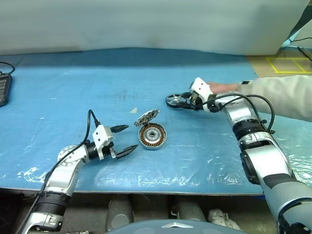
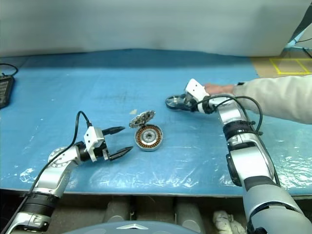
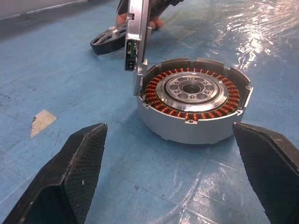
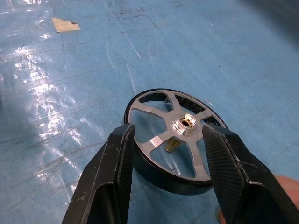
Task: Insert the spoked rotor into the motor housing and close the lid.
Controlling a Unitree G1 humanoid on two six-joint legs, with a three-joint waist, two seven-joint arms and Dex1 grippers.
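The motor housing (image 1: 152,136), a silver puck with copper windings, lies on the blue table (image 1: 73,87) with its lid (image 1: 146,117) hinged up on edge at its far side. My left gripper (image 1: 122,140) is open just left of the housing, and in the left wrist view its fingers (image 3: 70,177) frame the housing (image 3: 194,100) without touching it. The spoked rotor (image 1: 176,101) is held tilted above the table, further back and to the right. My right gripper (image 4: 167,128) is part closed on the rotor (image 4: 159,105) and holds it by its rim.
A person's hand (image 1: 222,87) in a beige sleeve (image 1: 282,95) is raised off the table at my right gripper. A black device (image 1: 4,87) sits at the far left edge. A scrap of tape (image 1: 133,110) lies beyond the lid.
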